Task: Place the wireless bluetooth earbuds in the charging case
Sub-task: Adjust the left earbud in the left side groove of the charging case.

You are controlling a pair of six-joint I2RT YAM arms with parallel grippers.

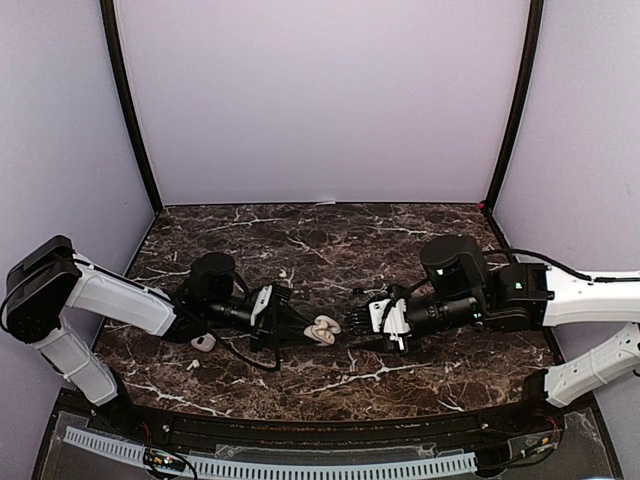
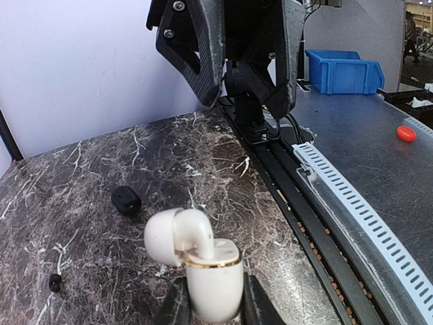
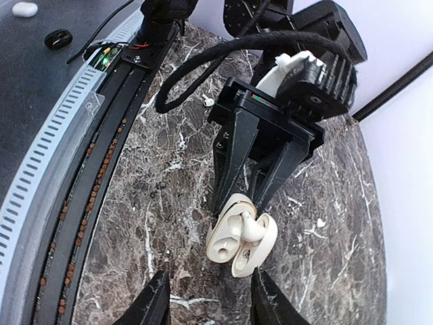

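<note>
The cream charging case [image 2: 215,288], gold-rimmed with its lid [image 2: 162,237] swung open, stands in my left gripper [image 2: 213,308], which is shut on its lower body. One white earbud [image 2: 197,233] sits in it, its rounded end sticking up above the rim. In the right wrist view the same case [image 3: 233,252] and earbud [image 3: 249,227] lie just ahead of my right gripper [image 3: 208,305], which is open, holds nothing and is clear of the case. From above, both grippers meet at the case [image 1: 322,330] at mid-table.
A black case [image 2: 126,200] and a tiny black earbud [image 2: 55,282] lie left of the held case. A white case [image 1: 204,342] and a white earbud [image 1: 192,364] rest by the left arm. One more white earbud lies loose on the marble.
</note>
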